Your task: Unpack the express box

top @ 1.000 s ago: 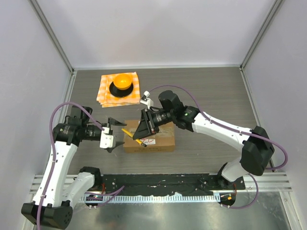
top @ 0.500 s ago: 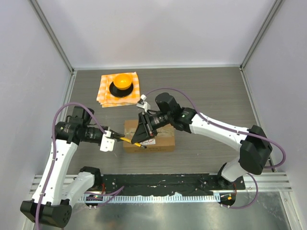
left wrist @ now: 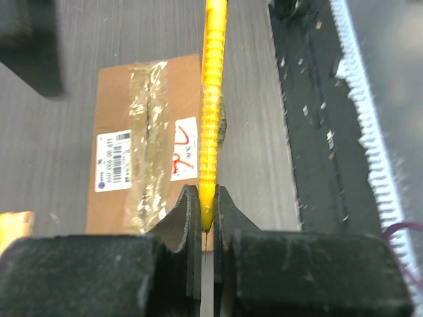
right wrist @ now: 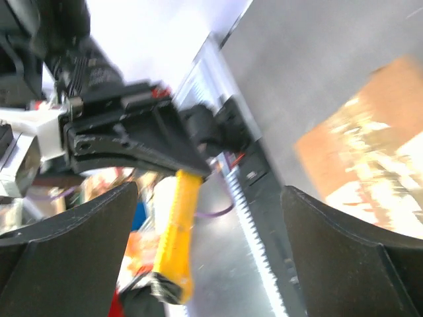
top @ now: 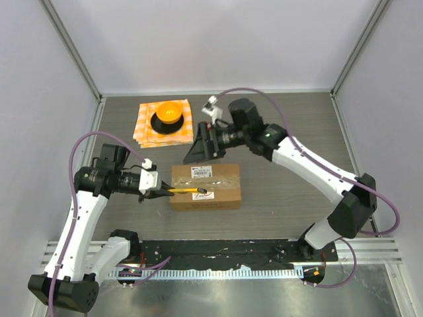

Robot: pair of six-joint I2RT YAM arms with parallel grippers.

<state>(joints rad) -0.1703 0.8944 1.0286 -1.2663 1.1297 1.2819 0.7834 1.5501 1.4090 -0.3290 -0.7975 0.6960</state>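
Note:
The express box [top: 221, 188] is a brown carton lying flat mid-table, flaps closed under clear tape, with a white label and a red-marked sticker [left wrist: 184, 148]. My left gripper [top: 160, 192] is shut on the end of a yellow utility knife [top: 184, 190]; the knife reaches over the box's left part [left wrist: 149, 145]. In the left wrist view the knife [left wrist: 213, 99] is pinched between the fingers [left wrist: 207, 198]. My right gripper [top: 197, 146] hovers behind the box, open and empty. Its wrist view [right wrist: 210, 191] shows the knife [right wrist: 177, 231] and the box [right wrist: 370, 152].
An orange checked cloth [top: 147, 129] with a black dish and an orange object [top: 167, 113] lies at the back left. A toothed metal rail [top: 264, 254] runs along the near edge. Enclosure walls stand on three sides.
The left gripper closed on the knife. The right gripper let go of it, opened wide and drew back away from the box.

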